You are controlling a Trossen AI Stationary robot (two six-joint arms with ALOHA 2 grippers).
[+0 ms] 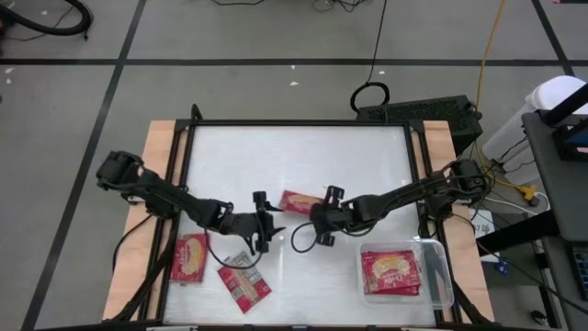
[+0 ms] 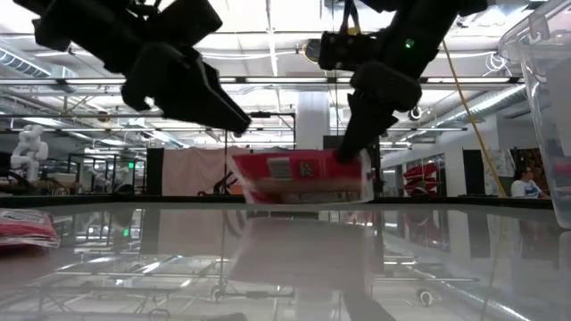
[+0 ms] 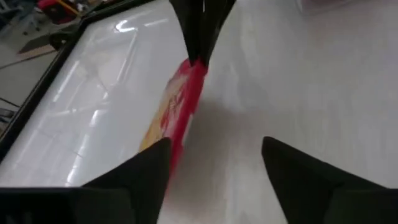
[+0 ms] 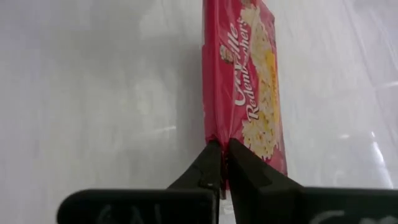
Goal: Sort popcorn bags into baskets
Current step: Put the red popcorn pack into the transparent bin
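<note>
The right claw (image 1: 329, 196) is pinched on the near edge of a flat red rectangular popcorn packet (image 1: 299, 200), which hangs just off the white desk (image 1: 303, 152) and stretches away ahead of the fingertips (image 4: 214, 163). Facing it from the packet's far end, the left claw (image 1: 266, 218) stands spread and holds nothing. Beside the left claw lie two more red packets (image 1: 190, 257) (image 1: 243, 285). To the right of the right claw, a clear plastic rectangular bin (image 1: 441, 276) holds stacked red packets (image 1: 390, 273).
</note>
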